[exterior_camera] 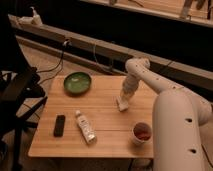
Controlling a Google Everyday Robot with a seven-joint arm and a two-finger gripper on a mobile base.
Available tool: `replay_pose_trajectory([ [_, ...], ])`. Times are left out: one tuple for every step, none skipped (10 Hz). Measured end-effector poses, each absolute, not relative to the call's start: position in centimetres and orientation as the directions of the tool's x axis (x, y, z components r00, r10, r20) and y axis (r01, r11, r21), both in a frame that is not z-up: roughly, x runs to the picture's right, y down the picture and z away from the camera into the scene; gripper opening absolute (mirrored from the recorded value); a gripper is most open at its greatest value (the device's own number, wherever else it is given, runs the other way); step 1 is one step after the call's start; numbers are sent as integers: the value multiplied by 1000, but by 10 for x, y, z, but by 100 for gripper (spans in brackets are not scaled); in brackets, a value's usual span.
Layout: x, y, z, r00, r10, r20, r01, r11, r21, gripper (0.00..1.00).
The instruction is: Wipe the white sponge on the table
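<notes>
The robot's white gripper (123, 101) is lowered over the light wooden rectangular table (107, 137) in the right half of the top, nearer the far edge than the near one. Beneath its tip sits the small flat off-white rectangular sponge (121, 105), resting on the wood, with the gripper's end touching it from above. Whether the fingers are spread or closed around the pad cannot be told from this view. The white jointed arm (145, 75) reaches in from beyond the right edge, bends above the far right corner, and angles down to the sponge.

4 other things stand on the tabletop. A round green bowl (77, 82) lies near the far left corner. A flat black rectangular device (59, 125) lies close to the left edge, toward the near side. Just beside it, a white plastic bottle (85, 126) lies on its side. A white cup with red contents (142, 133) stands near the near right corner, well apart from the sponge.
</notes>
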State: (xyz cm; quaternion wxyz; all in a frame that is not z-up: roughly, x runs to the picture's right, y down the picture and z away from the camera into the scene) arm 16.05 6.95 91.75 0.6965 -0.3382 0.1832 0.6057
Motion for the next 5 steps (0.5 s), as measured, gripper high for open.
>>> replay_pose_trajectory([
  [163, 71, 921, 211, 719, -663, -965, 46, -257, 27],
  [159, 70, 926, 217, 722, -657, -963, 48, -266, 27],
  [156, 70, 924, 218, 722, -656, -962, 46, -269, 27],
  [158, 70, 922, 216, 724, -655, -961, 41, -272, 27],
  [162, 74, 925, 218, 723, -655, -958, 31, -285, 27],
])
